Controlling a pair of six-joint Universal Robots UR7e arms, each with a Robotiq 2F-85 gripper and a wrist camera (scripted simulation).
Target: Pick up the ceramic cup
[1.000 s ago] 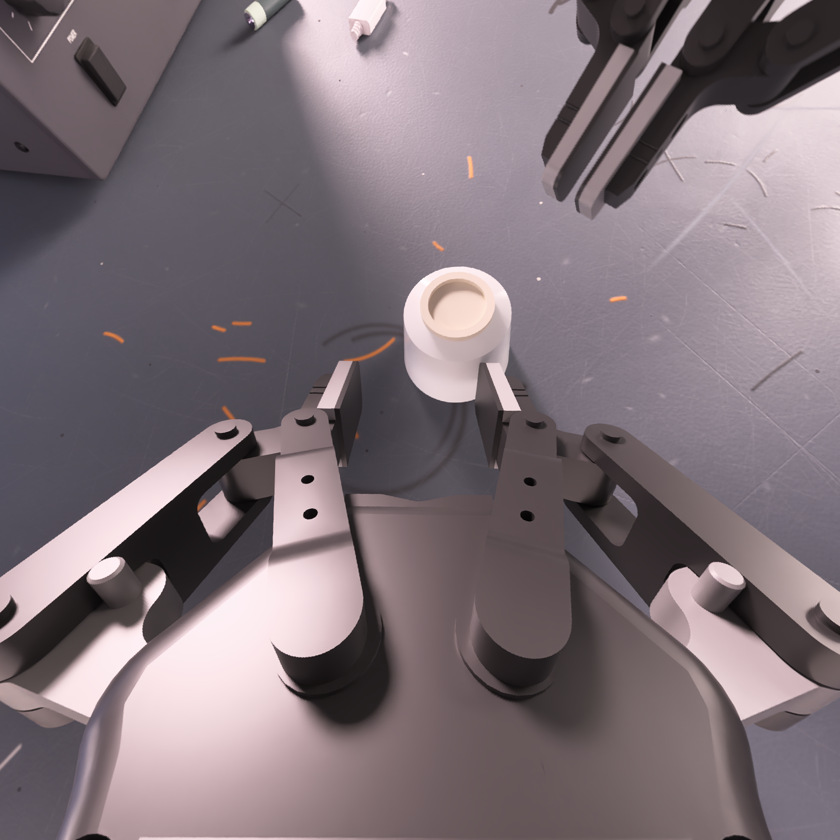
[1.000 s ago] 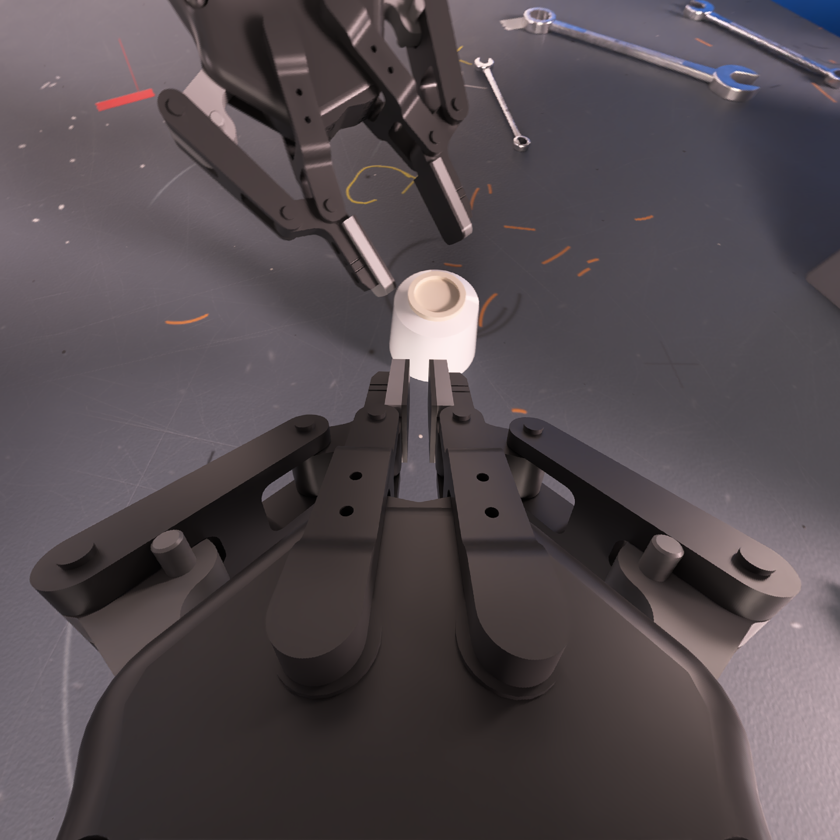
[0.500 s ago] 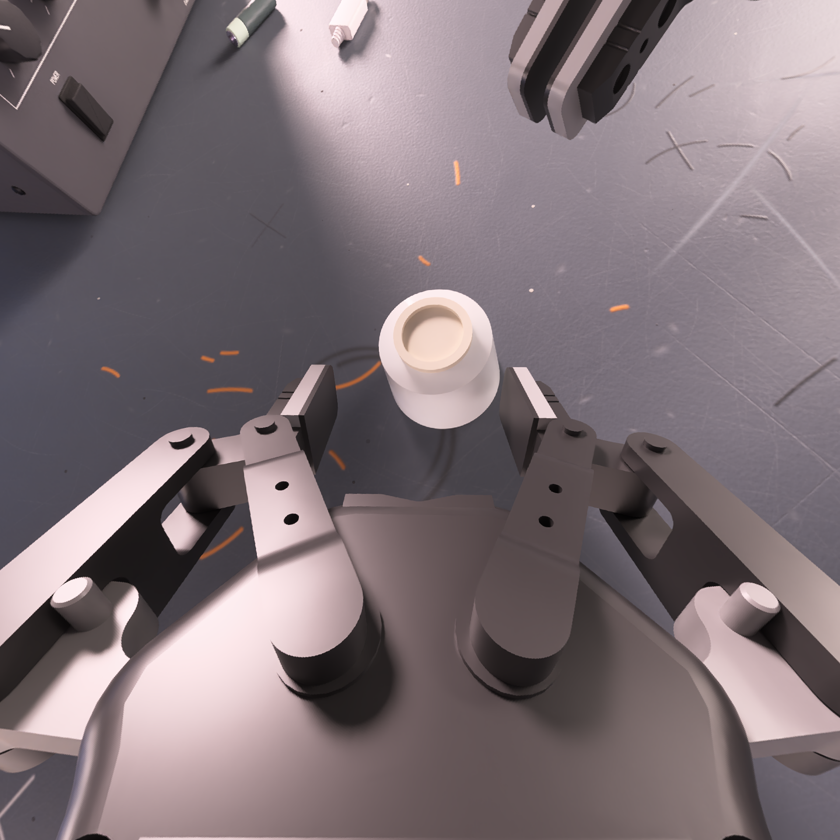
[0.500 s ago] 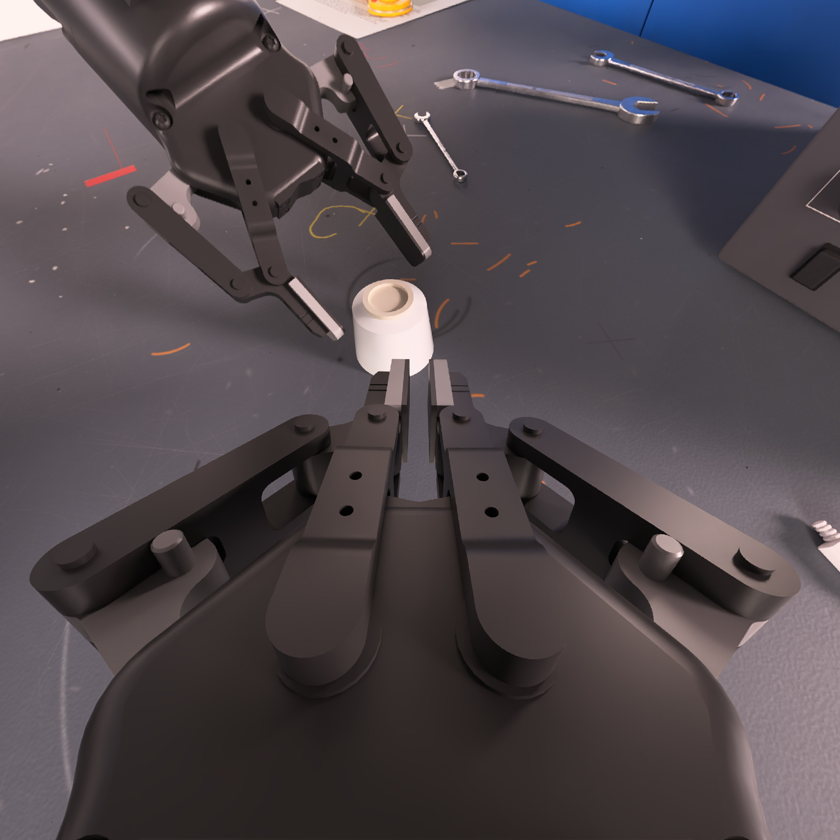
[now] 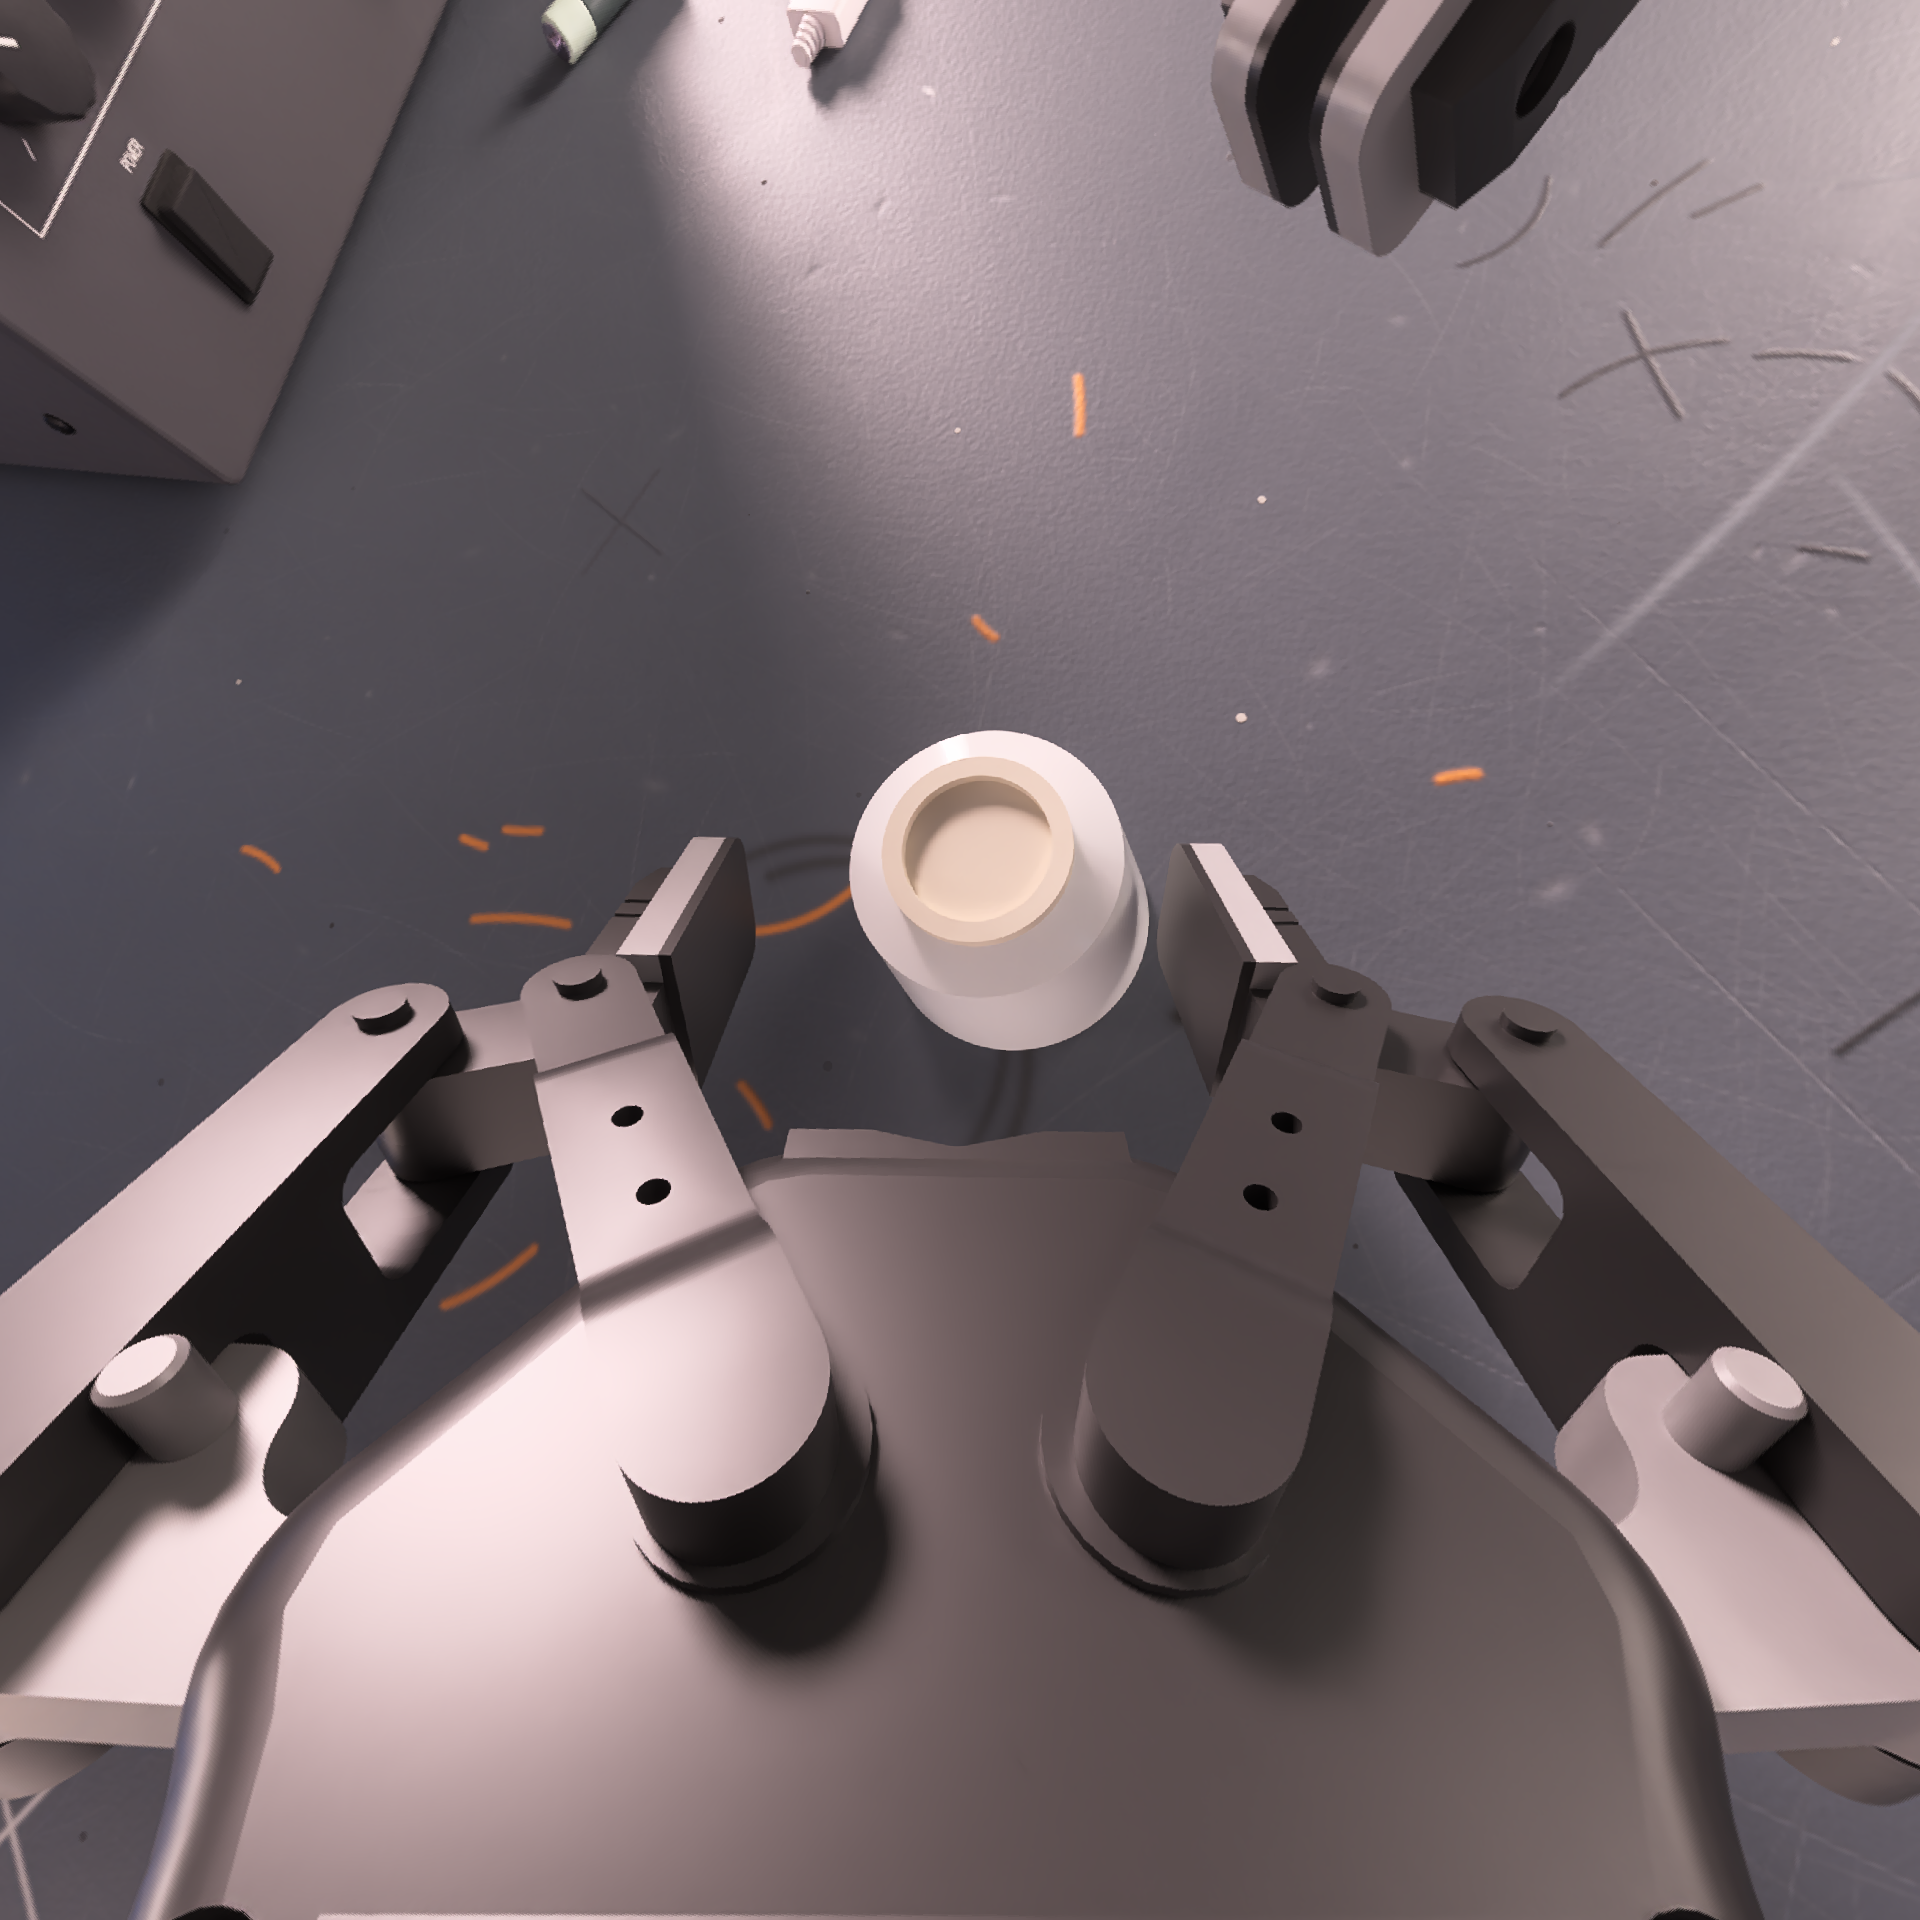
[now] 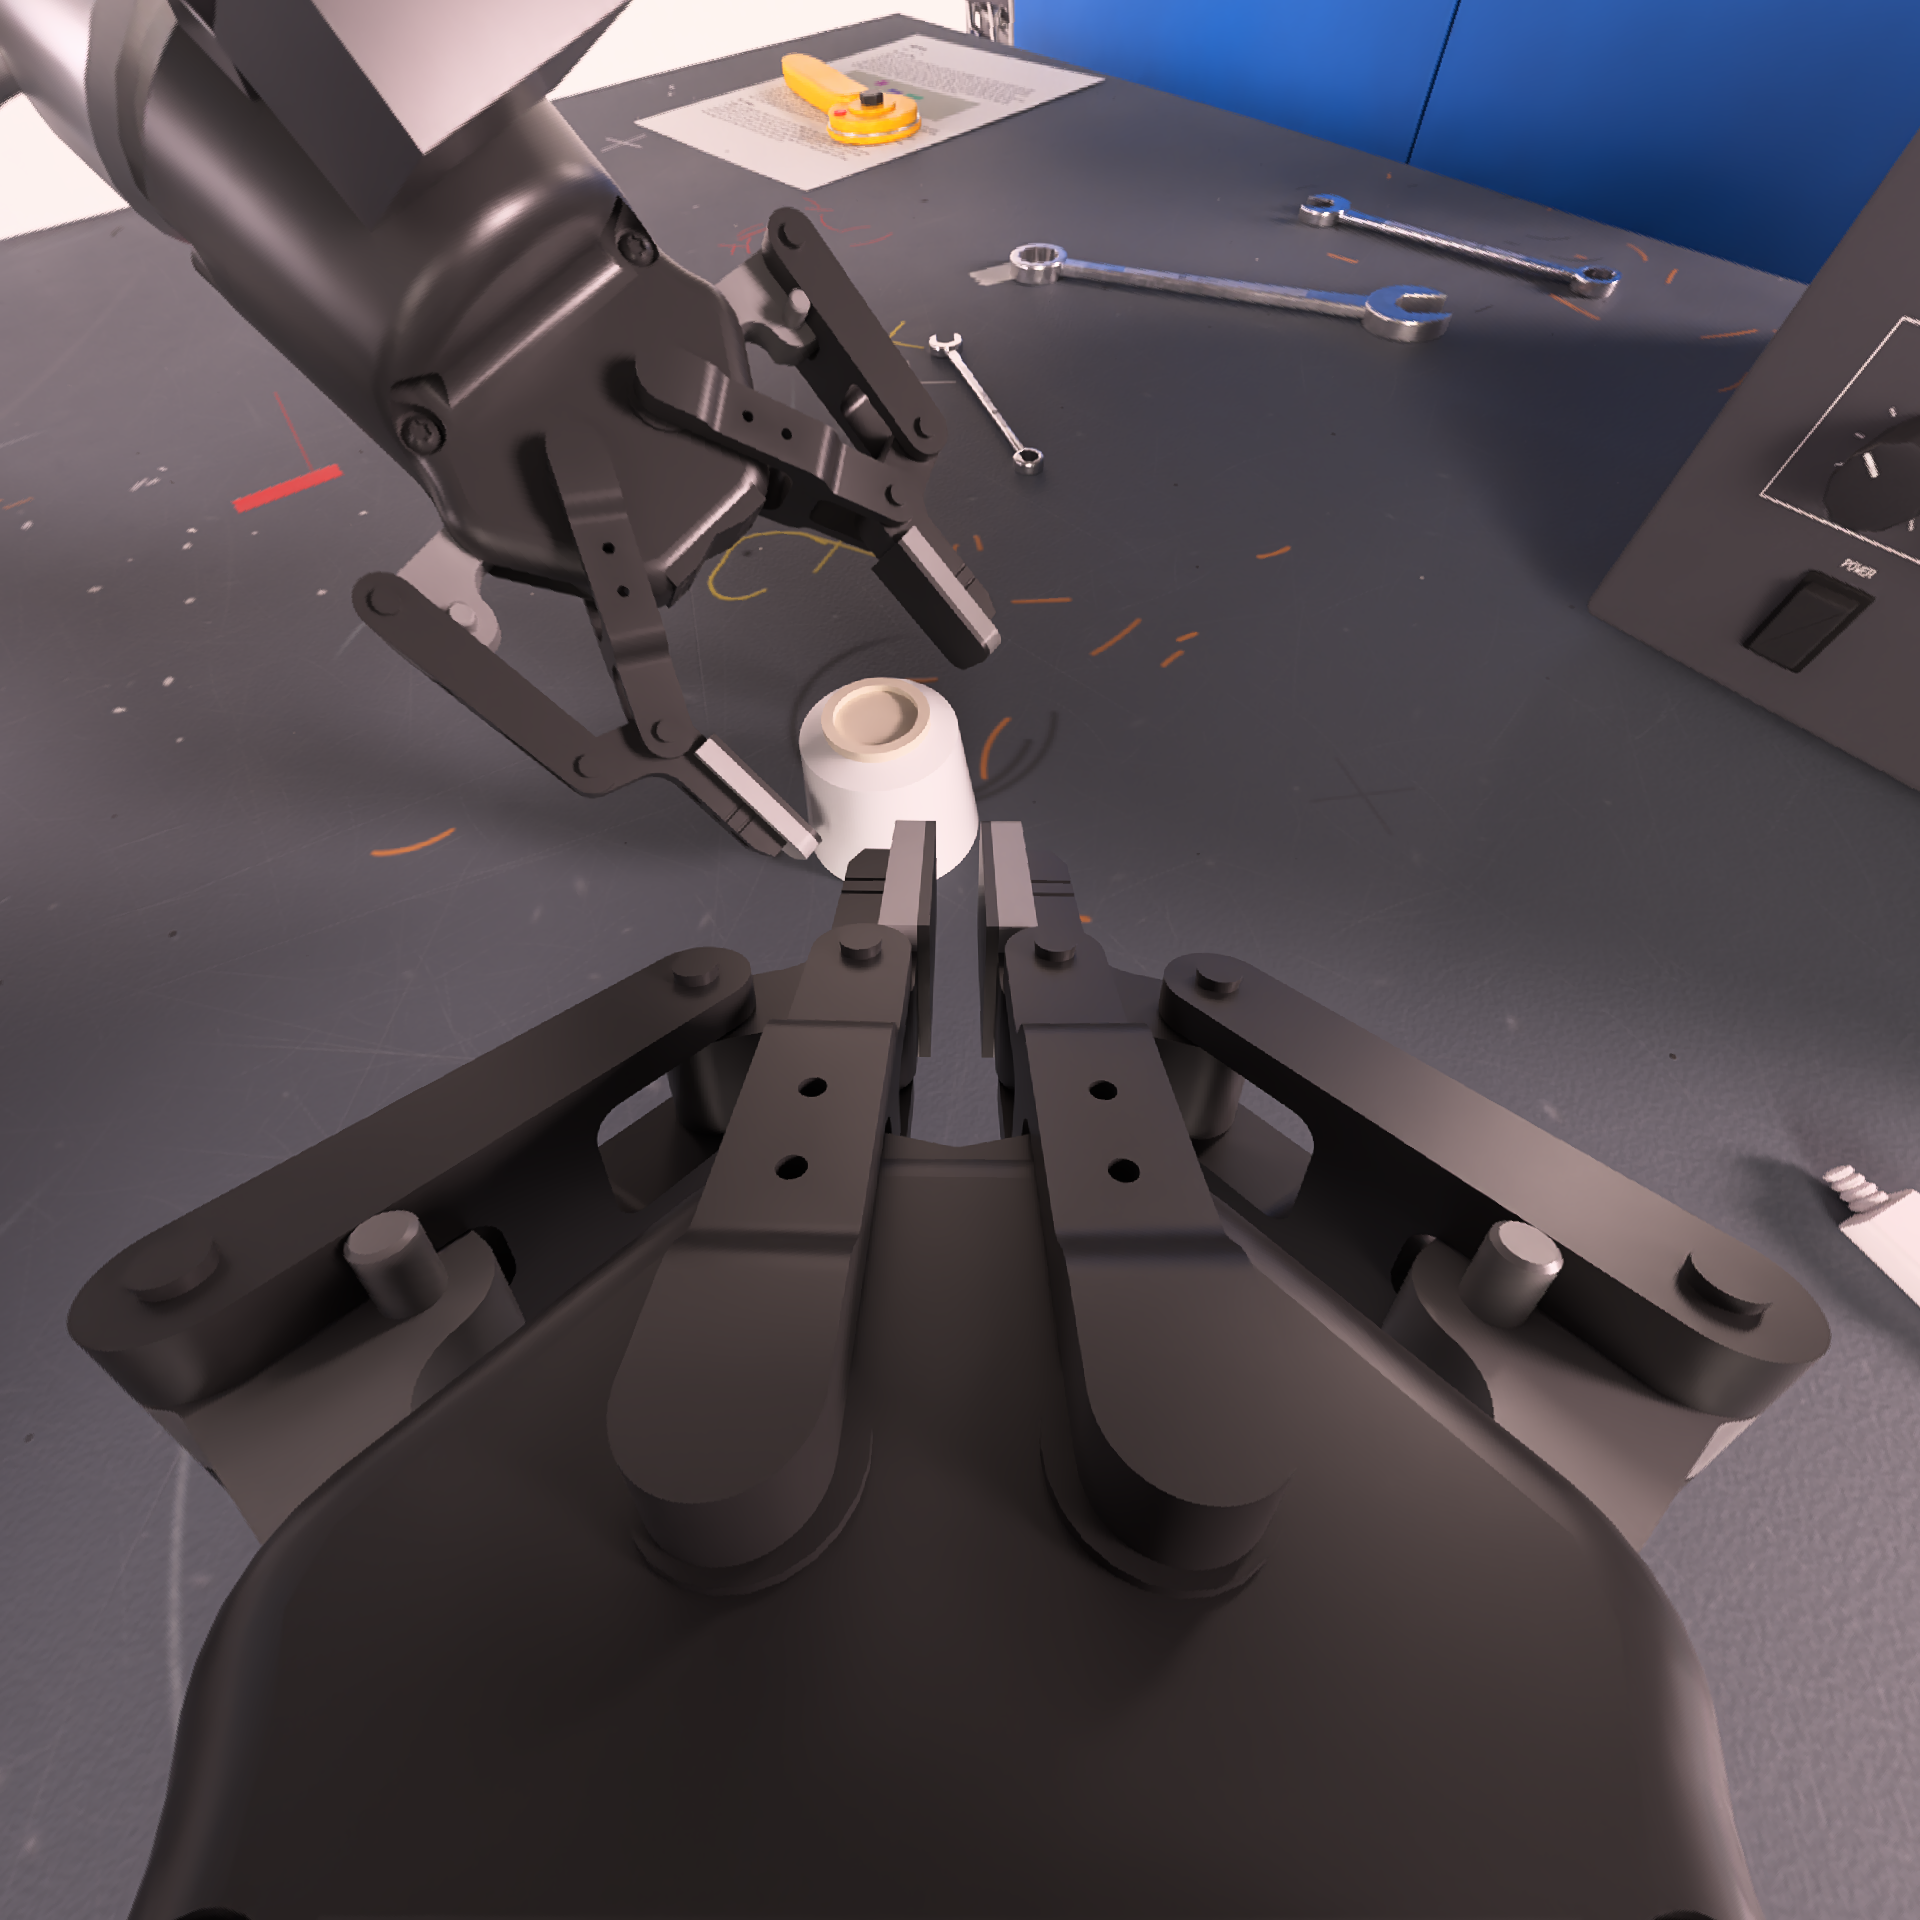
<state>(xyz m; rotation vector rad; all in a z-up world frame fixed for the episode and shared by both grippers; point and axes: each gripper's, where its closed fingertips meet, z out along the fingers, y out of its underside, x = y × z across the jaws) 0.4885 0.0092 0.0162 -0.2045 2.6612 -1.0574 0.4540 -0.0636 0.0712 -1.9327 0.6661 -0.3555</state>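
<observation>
The ceramic cup (image 5: 997, 914) is white and stands upside down on the dark bench, its beige foot ring facing up. It also shows in the right wrist view (image 6: 888, 774). My left gripper (image 5: 956, 883) is open, with one finger on each side of the cup and a gap to both. From the right wrist view, the left gripper (image 6: 862, 717) straddles the cup from behind and to the left. My right gripper (image 6: 958, 862) is shut and empty, just in front of the cup and above the bench. It shows at the top right of the left wrist view (image 5: 1351, 135).
A grey control box (image 5: 156, 239) with a rocker switch stands to one side; it also shows in the right wrist view (image 6: 1818, 520). Two large wrenches (image 6: 1226, 286) and a small one (image 6: 987, 400) lie beyond. A paper with a yellow tool (image 6: 862, 109) lies farther back. A small white threaded part (image 6: 1870, 1236) lies nearby.
My left gripper has opened wider and moved forward, so its fingers now flank the cup. My right gripper has drawn back and up from the cup, staying shut.
</observation>
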